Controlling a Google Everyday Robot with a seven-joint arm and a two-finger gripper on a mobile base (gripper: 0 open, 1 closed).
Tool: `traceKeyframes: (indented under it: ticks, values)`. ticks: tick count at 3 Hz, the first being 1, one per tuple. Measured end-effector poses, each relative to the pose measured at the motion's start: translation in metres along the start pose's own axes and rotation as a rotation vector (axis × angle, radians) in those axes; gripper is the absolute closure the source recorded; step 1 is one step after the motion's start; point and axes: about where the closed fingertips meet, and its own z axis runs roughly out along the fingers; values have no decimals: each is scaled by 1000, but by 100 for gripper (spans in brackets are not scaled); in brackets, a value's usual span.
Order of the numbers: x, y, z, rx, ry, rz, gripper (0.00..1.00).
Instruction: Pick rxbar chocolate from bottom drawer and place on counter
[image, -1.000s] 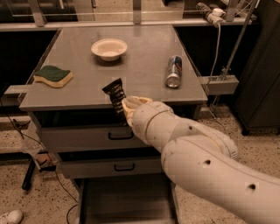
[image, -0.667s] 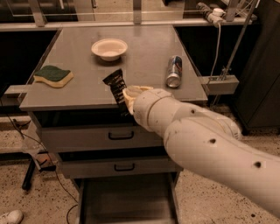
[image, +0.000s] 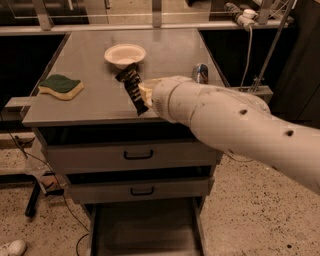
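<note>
"Gripper (image: 145, 93) position?"

"I see it above the counter (image: 85, 107), near the middle of the front edge, clamped on the rxbar chocolate (image: 132, 86). The bar is tilted, its top leaning toward the back-left corner. I cannot tell whether its lower end touches the surface."

"Anything close by?"

"White bowl (image: 125, 54) just behind the bar, toward the back edge. Green-and-yellow sponge (image: 61, 86) by the left edge, well apart. Silver can (image: 200, 72) near the right edge, partly behind my arm (image: 240, 120). The bottom drawer (image: 145, 227) stands pulled out below; the upper drawers (image: 135, 156) are closed."
</note>
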Motion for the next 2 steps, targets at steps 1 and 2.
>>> traceKeyframes:
  ticks: [1, 2]
  values:
    - [-7, -6, 24, -27, 22, -18, 100]
    - [-11, -9, 55, -53, 47, -40, 100]
